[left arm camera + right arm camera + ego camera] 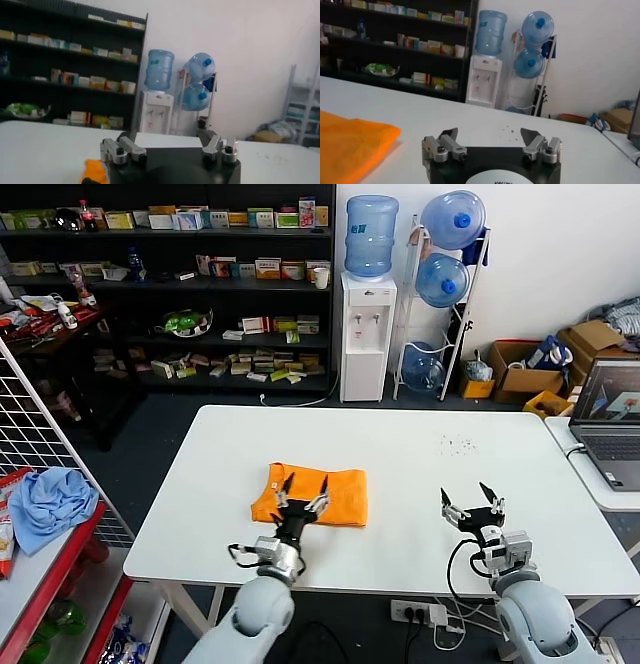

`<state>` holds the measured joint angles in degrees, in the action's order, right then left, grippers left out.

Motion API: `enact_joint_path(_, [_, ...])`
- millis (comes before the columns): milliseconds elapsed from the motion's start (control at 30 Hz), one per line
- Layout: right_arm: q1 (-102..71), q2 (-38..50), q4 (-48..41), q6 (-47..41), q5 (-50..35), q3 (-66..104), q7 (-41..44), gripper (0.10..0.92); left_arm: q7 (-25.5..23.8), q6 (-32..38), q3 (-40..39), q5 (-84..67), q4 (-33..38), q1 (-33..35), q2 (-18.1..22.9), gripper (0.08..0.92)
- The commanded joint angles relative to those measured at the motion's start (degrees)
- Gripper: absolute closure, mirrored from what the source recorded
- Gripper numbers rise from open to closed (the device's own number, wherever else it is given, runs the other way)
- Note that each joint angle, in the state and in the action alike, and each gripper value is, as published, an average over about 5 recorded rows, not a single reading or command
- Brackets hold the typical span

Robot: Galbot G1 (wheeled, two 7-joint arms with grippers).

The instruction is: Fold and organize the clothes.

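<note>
The left gripper (305, 482) hangs over the near edge of the folded T-shirt (340, 489), its two dark fingers spread wide with nothing between them; the fingertips stand just above the orange fabric, and the shirt stretches to the left and right of them. In the left wrist view only a small orange corner (95, 171) shows beside the gripper's (169, 137) base, with bare white table (45, 147) ahead of the open jaws.

The right gripper (472, 498) sits at about 3 o'clock from the shirt, well apart from it, over bare table (420, 464). Its fingers are also spread fully and hold nothing. From the right wrist camera the gripper (490, 135) points across the tabletop, and the shirt (350, 145) lies off to one side.

The T-shirt is a bright orange, roughly rectangular folded bundle, lying flat a little left of the table's middle. Its surface looks thin and slightly rumpled, with a soft ridge along the far edge. No lettering can be made out.
</note>
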<state>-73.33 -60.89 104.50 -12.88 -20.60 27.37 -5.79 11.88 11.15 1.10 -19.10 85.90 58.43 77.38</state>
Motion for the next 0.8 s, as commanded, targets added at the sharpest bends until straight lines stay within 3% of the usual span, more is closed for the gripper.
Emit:
enact_joint_path(33, [0.34,-8.27,-1.57,2.28,4.83,7.01,9.99,0.203,-2.58,4.53,13.17,9.23,4.64,8.41,-15.20,0.184])
enact_joint_path(400, [0.45,-12.99,-4.12,2.12,11.32,11.93,14.38,0.203,-6.59,-6.80,19.68,5.65,4.60,11.21,-16.26,0.177])
enact_joint_path(800, [0.86,-16.14,-4.46,2.46,12.36,12.81,14.53,0.203,-9.79,-7.78,22.65,9.99,5.12,11.24,-13.73,0.177])
